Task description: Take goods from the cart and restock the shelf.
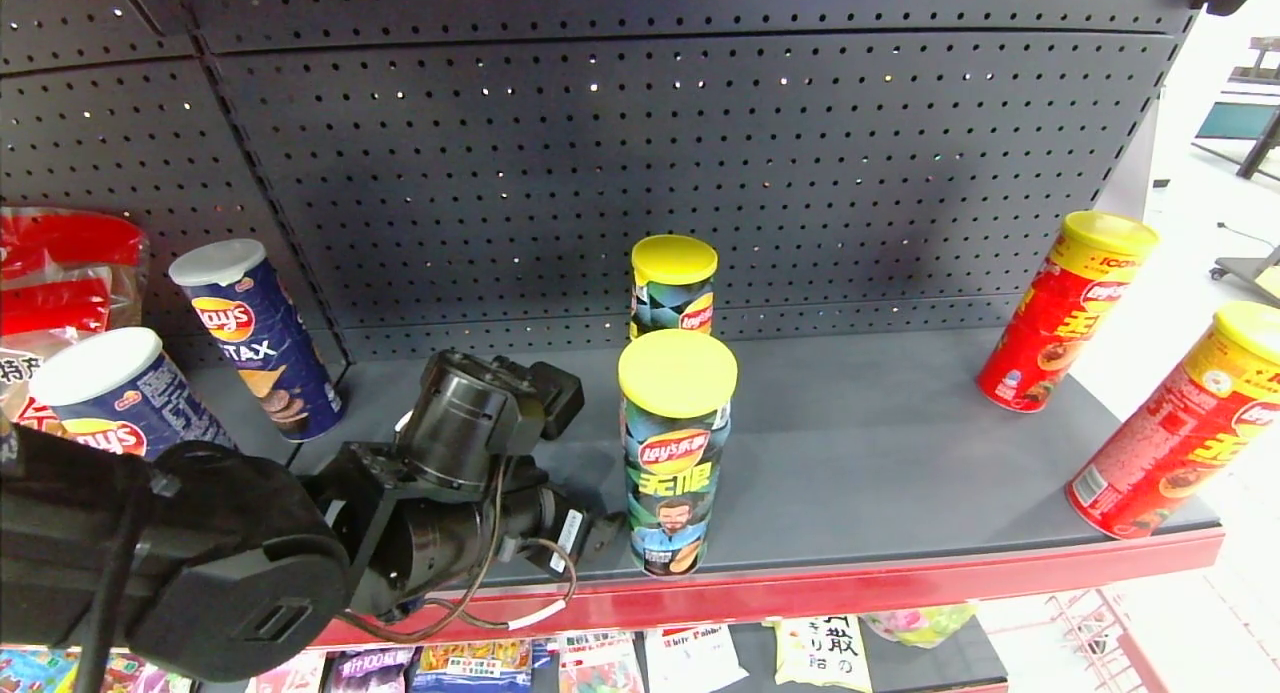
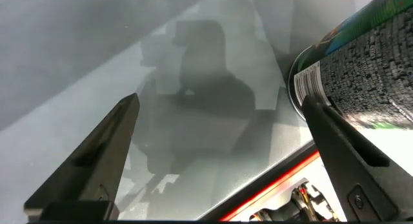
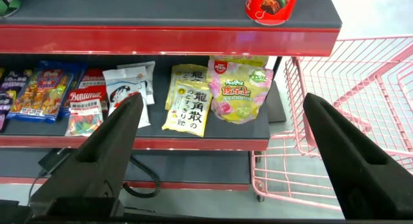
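- Grey pegboard shelf (image 1: 880,443) with a red front lip. Yellow-lidded can (image 1: 678,453) stands near the front edge, second can (image 1: 673,283) behind it.
- Left hand (image 2: 219,100) spread wide, holding nothing. One finger is just beside the can's base.
- Right hand (image 3: 219,98) also wide open and empty, pink cart (image 3: 361,88) beyond it.
- Can upright: long axis vertical, lid up, label facing out.
- Placement looks done. Draw the left hand slowly away from the can, lest it tip.
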### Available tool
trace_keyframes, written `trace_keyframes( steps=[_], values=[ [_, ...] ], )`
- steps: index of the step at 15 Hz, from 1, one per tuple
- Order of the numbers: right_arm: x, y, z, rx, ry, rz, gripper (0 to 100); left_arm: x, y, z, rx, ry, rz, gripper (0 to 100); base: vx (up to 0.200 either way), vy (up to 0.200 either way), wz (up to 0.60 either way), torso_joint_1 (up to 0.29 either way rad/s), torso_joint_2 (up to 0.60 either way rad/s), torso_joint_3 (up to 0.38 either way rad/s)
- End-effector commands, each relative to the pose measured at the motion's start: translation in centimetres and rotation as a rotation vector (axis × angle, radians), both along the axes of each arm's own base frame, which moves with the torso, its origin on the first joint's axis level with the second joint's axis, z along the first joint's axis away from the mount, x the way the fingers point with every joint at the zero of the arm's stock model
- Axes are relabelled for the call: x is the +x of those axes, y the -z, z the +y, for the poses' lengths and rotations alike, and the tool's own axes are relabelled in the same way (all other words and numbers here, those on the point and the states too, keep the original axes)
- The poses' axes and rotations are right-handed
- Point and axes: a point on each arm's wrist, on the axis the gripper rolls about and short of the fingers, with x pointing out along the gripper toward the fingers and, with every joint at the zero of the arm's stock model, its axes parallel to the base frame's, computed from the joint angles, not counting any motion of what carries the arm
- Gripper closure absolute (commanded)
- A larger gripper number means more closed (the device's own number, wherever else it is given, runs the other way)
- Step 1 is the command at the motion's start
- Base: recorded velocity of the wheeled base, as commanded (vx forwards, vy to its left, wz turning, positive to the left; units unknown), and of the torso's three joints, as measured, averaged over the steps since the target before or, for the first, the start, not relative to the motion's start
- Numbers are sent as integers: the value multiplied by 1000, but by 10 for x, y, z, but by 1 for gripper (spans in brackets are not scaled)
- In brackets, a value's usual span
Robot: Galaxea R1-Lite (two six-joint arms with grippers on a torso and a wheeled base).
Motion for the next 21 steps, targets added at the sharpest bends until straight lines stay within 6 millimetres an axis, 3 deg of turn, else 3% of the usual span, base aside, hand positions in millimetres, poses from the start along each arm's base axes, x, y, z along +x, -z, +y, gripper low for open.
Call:
trace_keyframes(
  steps=[1, 3, 8, 9, 12, 15, 17, 19, 21],
  values=[
    [0, 0, 0, -1, 0, 1, 0, -1, -1, 1, -2, -1, -3, 0, 0, 0, 0, 0, 0, 0],
    [0, 0, 0, -1, 0, 1, 0, -3, -2, 4, -7, -22, -4, 0, 0, 0, 0, 0, 0, 0],
    [0, 0, 0, -5, -5, 0, 0, -27, -27, 26, -103, -82, -35, 0, 0, 0, 0, 0, 0, 0],
    [0, 0, 0, -3, -17, 0, 0, -45, -43, 42, -145, -86, -79, 0, 0, 0, 0, 0, 0, 0],
    [0, 0, 0, -35, -27, -3, 0, -81, -62, 79, -183, -106, -129, 0, 0, 0, 0, 0, 0, 0],
    [0, 0, 2, -25, -85, 2, 0, -140, -82, 127, -191, -113, -154, 0, 0, 0, 0, 0, 0, 0],
    [-1, -6, 2, -34, -118, -34, 0, -183, -79, 163, -158, -167, -167, 0, 0, 0, 0, 0, 0, 0],
    [1, -19, 4, 8, -81, -35, 0, -226, -63, 201, -76, -289, -180, 0, 0, 0, 0, 0, 0, 0],
    [6, -27, 6, 21, -10, 14, 0, -255, -51, 218, -28, -448, -175, 0, 0, 0, 0, 0, 0, 0]
  ],
)
